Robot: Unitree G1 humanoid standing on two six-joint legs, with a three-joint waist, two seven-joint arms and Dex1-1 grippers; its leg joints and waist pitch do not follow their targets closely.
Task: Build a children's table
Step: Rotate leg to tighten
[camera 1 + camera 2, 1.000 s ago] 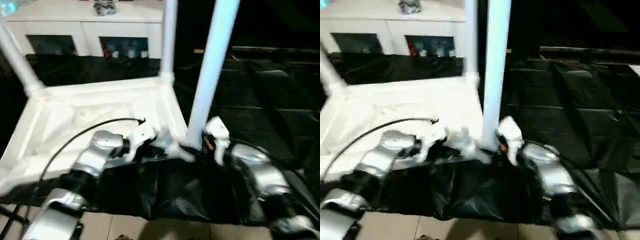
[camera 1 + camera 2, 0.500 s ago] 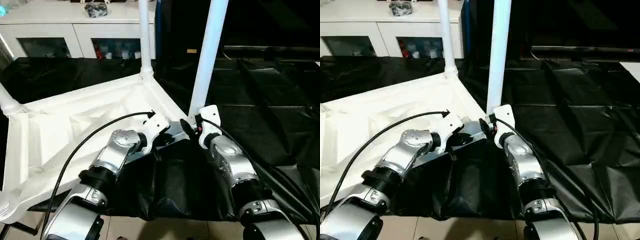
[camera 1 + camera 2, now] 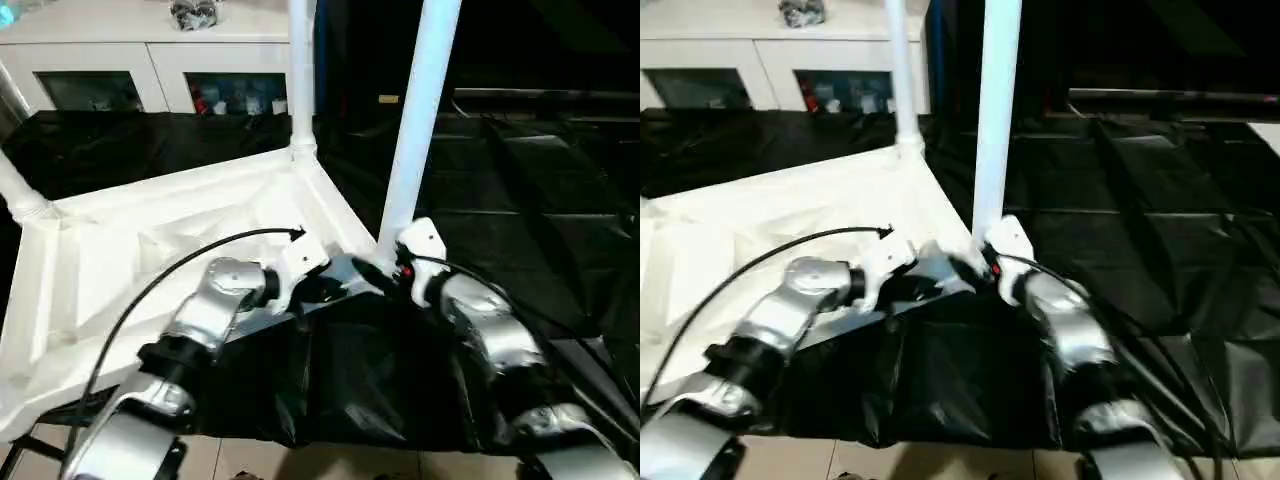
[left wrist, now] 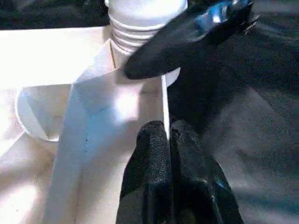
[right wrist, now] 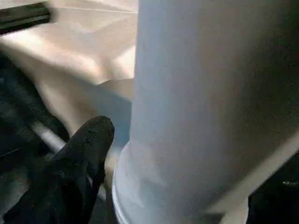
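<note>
Both of my grippers work at the near corner of the children's table (image 3: pixel 150 250), which lies upside down on the black sheet (image 3: pixel 520 190) with its ribbed underside facing up. My left gripper (image 4: pixel 168 133) has its two black fingers (image 4: pixel 152 158) pressed together, their tips resting against the thin rim of the tabletop right beside the corner socket. Whether they pinch that rim or only touch it, I cannot tell. My right gripper (image 3: pixel 385 272) sits at the foot of the nearest leg (image 3: pixel 415 120), which stands upright in that socket; one of its black fingers (image 5: pixel 81 163) lies just beside the leg's base, and from my left wrist I see another dark finger of it (image 4: pixel 187 37) crossing in front of the ribbed collar of the socket. Whether that gripper grips the leg or stands loose around it, I cannot tell. A second leg (image 3: pixel 302 75) rises from the far corner, and a third (image 3: pixel 18 185) slants up from the corner on my left. Beyond the sheet stands a white cabinet (image 3: pixel 150 60) with glass doors.
</note>
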